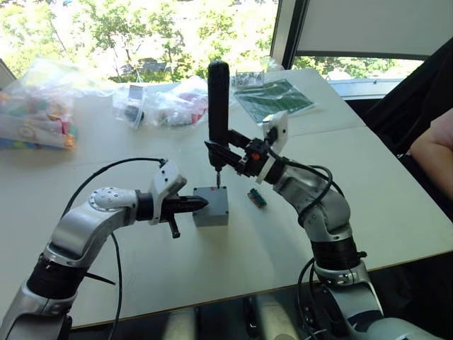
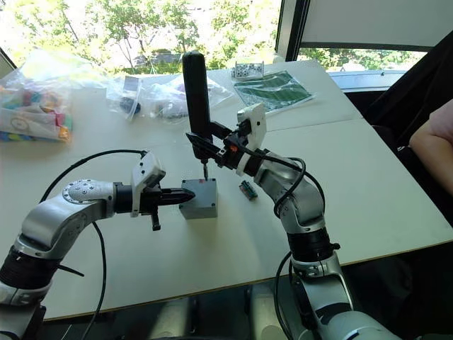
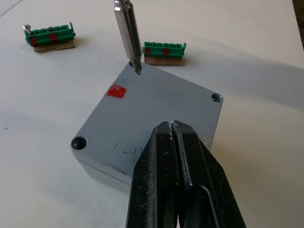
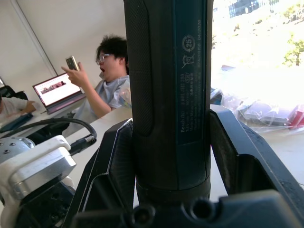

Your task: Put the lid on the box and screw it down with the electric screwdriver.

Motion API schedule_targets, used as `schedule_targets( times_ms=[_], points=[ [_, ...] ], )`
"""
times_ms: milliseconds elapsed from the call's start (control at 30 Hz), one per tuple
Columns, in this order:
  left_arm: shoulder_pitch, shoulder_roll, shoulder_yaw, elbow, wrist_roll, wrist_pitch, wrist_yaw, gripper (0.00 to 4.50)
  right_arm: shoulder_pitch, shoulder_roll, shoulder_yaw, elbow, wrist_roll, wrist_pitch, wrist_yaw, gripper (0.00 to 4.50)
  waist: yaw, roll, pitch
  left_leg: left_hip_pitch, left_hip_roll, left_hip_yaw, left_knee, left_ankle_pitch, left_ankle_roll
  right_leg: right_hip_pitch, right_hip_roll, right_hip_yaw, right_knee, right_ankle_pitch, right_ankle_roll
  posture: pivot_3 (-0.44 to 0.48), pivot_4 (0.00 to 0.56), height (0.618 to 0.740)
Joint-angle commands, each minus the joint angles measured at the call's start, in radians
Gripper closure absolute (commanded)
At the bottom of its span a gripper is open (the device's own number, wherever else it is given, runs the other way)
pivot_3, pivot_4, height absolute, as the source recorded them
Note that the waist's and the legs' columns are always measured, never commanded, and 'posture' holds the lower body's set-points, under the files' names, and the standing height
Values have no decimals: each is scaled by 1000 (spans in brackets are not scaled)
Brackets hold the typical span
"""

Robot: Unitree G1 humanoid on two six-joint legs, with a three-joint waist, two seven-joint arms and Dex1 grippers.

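Two arms are at work here, and I take them from my left. My left fingers point(image 1: 200, 204) are pressed together into one closed point with nothing between them, and that point rests on the left part of the lid, bracing it. The box sits on the table point(image 1: 297, 241) between my arms, with the lid point(image 3: 156, 111) already lying flat on top of it. A red mark point(image 3: 116, 91) shows on the lid, and three corner holes are in sight.

What matters now is how the bit point(image 3: 128, 35) meets the far corner hole. My right fingers point(image 2: 207, 145) are clamped around the lower body of the screwdriver point(image 1: 218, 95), one on each side, holding it nearly upright with its long axis running straight down toward the lid. The metal tip stands just beside that far corner hole, over the lid and not yet lined up with the hole.

I judge the lid is placed and the screwing is under way. The next move asks me to keep the tool upright, line the tip up with the hole and press straight down, while my left fingers stop the box from sliding or turning.

Beyond the box, two green connector blocks point(image 3: 164, 51) lie on the table.
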Motion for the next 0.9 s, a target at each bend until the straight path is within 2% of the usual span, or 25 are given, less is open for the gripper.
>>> schedule_targets(
  times_ms=[33, 900],
  points=[
    [2, -1, 9, -26, 4, -12, -4, 4500, -9, 0, -4, -28, -1, -57, 9, 2576, 0, 0, 0, 0, 0, 0, 0, 0, 0, 0, 0, 0, 0, 0, 0, 0, 150, 740],
    [0, -9, 13, -17, 1, -1, -8, 4500, 35, 3, 16, 34, -58, -127, -13, 2576, -1, 0, 0, 0, 0, 0, 0, 0, 0, 0, 0, 0, 0, 1, 1, 0, 150, 740]
  ],
)
